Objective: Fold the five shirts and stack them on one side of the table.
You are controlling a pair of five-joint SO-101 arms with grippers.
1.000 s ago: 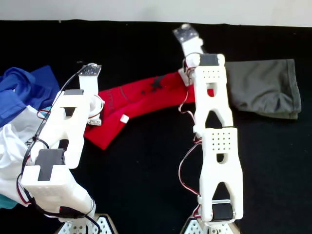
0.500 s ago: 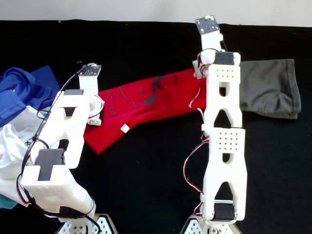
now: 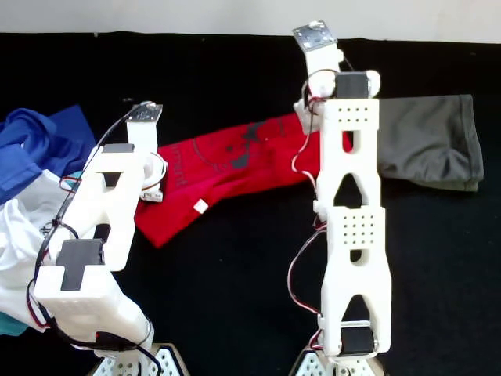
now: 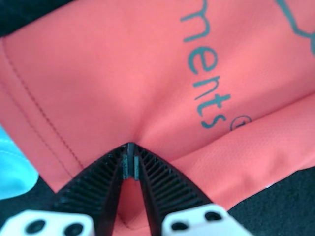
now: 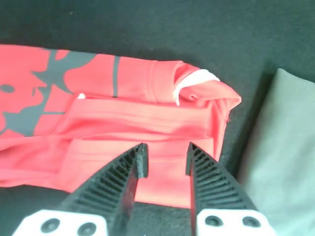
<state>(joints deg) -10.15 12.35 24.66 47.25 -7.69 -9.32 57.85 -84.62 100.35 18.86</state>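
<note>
The red shirt [image 3: 235, 160] lies stretched across the middle of the table [image 3: 235, 298]. The left gripper [image 4: 130, 164] pinches a fold at its left end. The right gripper [image 5: 166, 160], spread apart, hovers over its right end, just beside a folded gray shirt [image 3: 427, 141].

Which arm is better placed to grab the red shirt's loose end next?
Right, probably. The right end effector is open over the red printed shirt at its end beside the folded grey shirt, while the left end effector is shut on the opposite end.
</note>
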